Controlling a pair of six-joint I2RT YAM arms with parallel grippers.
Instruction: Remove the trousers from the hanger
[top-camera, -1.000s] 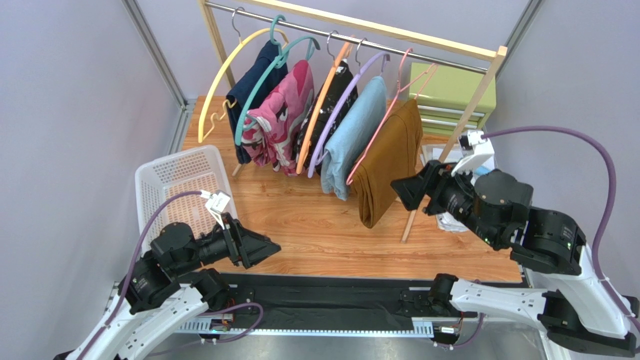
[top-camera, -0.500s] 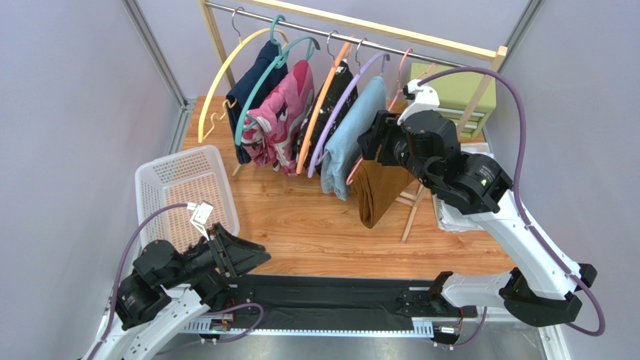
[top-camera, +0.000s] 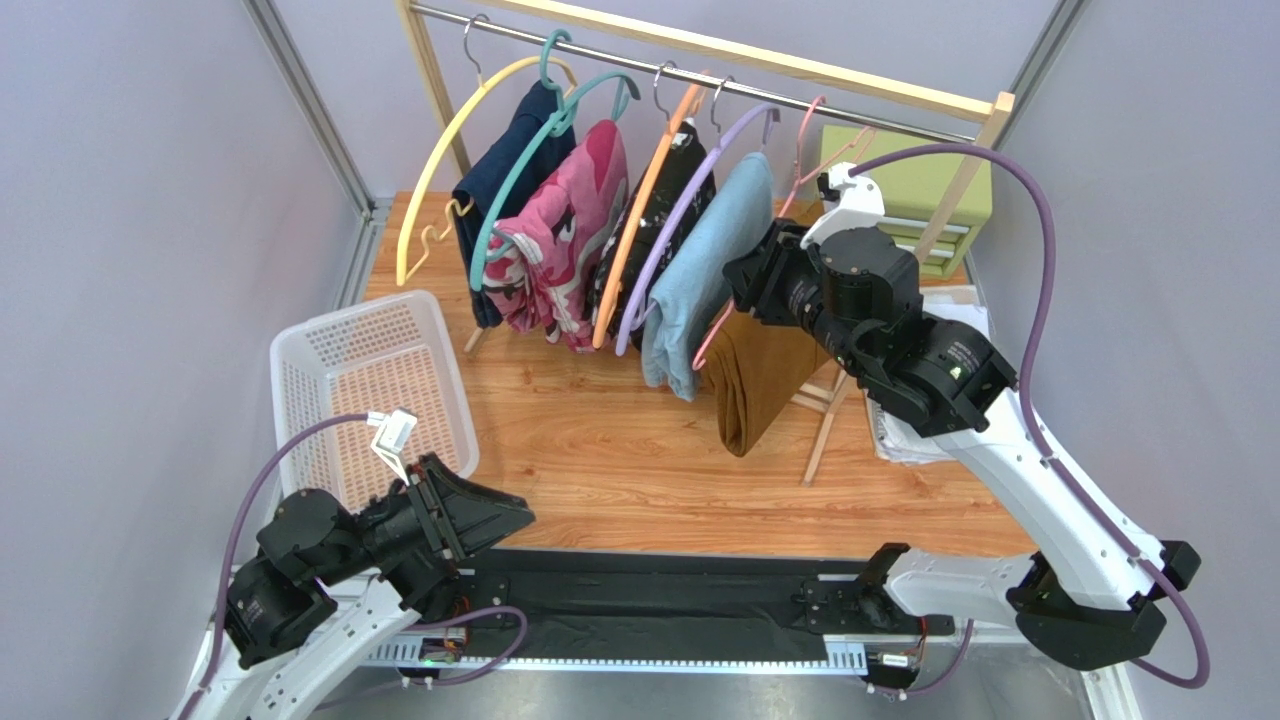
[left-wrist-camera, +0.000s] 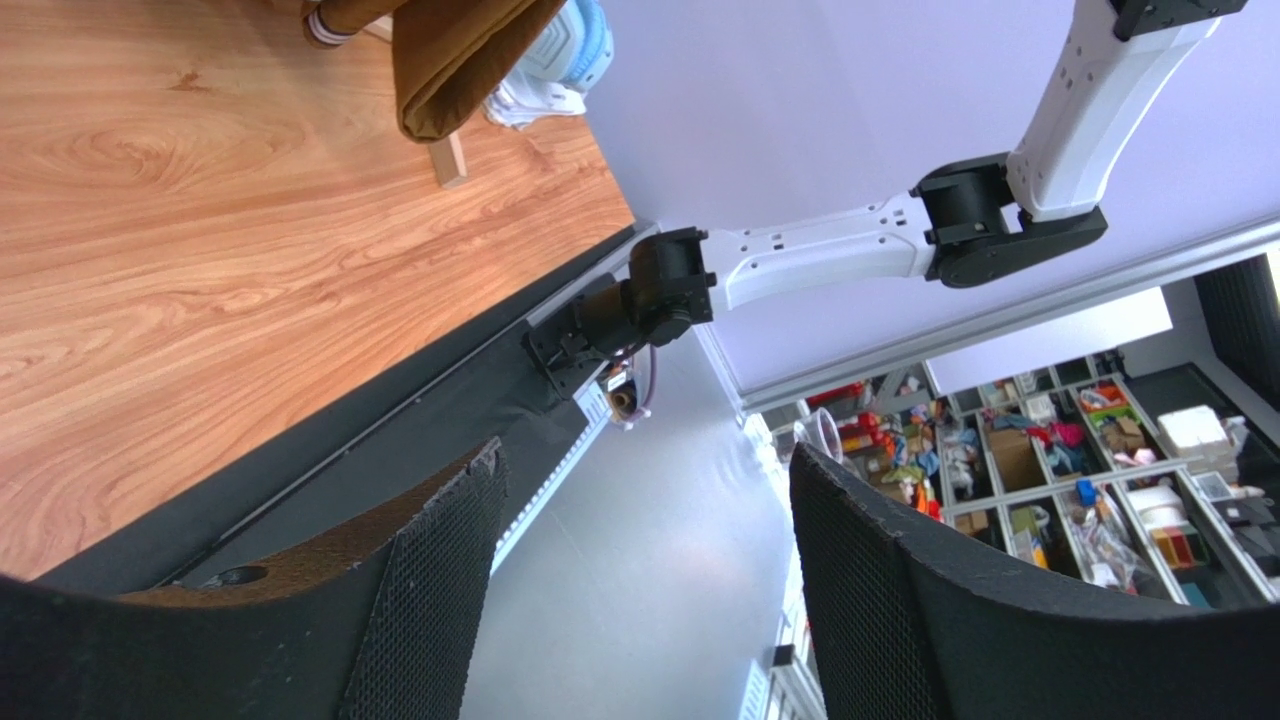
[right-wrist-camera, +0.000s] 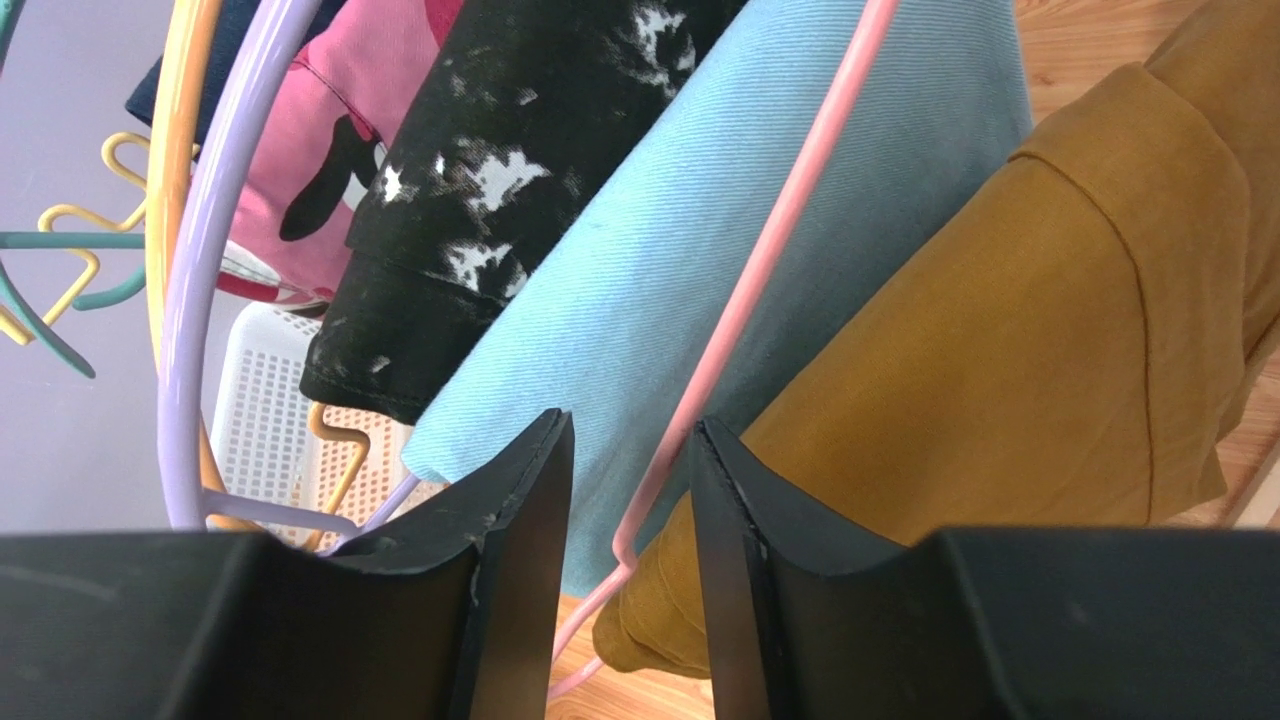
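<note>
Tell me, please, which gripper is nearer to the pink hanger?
Right. The right gripper has the wire of the pink hanger between its open fingers, beside the trousers; the left gripper sits low near the front edge of the table, well away.

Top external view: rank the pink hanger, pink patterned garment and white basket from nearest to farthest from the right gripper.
1. pink hanger, directly in front of the right gripper, in line with its finger gap.
2. pink patterned garment, hanging further left.
3. white basket, far left, lower in view.

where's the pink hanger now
Top view: the hanger hangs at the rail's right end, between the blue garment and the trousers; the right gripper straddles its lower arm.
</note>
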